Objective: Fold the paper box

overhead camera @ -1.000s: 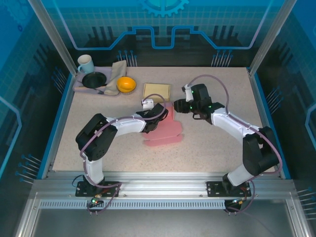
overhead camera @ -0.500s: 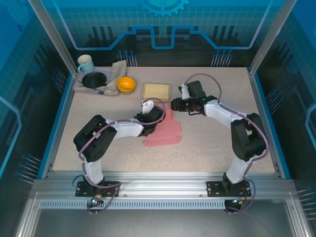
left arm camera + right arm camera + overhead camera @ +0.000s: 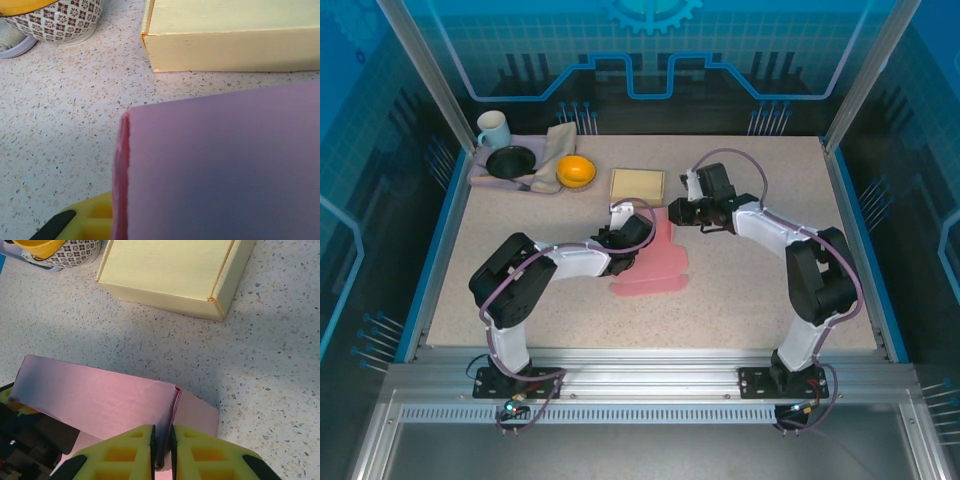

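Swinging in leftward, my right arm has brought the right gripper (image 3: 162, 435) to the far right edge of the pink paper box blank (image 3: 655, 268). Its yellow fingers (image 3: 125, 450) now pinch a thin raised flap of the blank between them. My left gripper (image 3: 625, 238) has edged slightly away from me and sits at the blank's far left corner. One yellow finger (image 3: 87, 222) lies just beside an upright pink panel, and that gripper is slightly parted.

Just ahead of both grippers, a closed pale yellow cardboard box (image 3: 170, 275) rests on the speckled table (image 3: 750, 290), near the raised flap but apart from it. Farther ahead and to the left stands an orange bowl with a patterned outside (image 3: 55, 20), beside a lavender tray (image 3: 478, 180).
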